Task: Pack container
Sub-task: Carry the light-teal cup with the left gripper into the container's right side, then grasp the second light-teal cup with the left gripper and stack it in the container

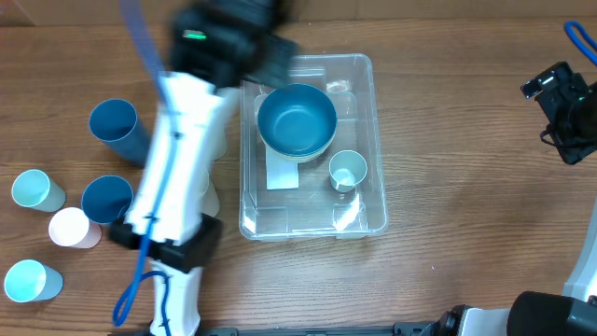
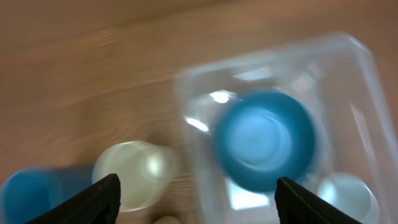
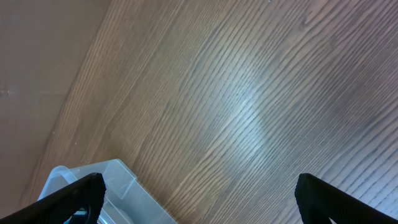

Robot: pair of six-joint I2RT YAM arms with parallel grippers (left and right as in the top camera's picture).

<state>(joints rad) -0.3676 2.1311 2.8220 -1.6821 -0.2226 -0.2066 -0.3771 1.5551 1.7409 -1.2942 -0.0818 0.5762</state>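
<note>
Both spread and empty, the left tool (image 2: pixel 198 200) hovers by the far-left corner of the container (image 1: pixel 308 213), whose long axis runs near-to-far, while the right tool (image 1: pixel 562 105) sits well off right.

The desk (image 1: pixel 466 140) is brown with streaky wood grain. The bin (image 1: pixel 373 93) is clear, its label (image 1: pixel 283 175) white. The bowl (image 1: pixel 297 119) is teal-blue and the small cup (image 1: pixel 347 171) pale, almost see-through. The dark blue cups (image 1: pixel 114 121) (image 1: pixel 104 198), pale turquoise cups (image 1: pixel 34 189) (image 1: pixel 28 280) and pink cup (image 1: pixel 73 228) are all plain. My left arm (image 1: pixel 182 140) is white, its cable (image 1: pixel 140 47) blue. My left pincer (image 2: pixel 196 190) and right pincer (image 3: pixel 199 190) are black.
</note>
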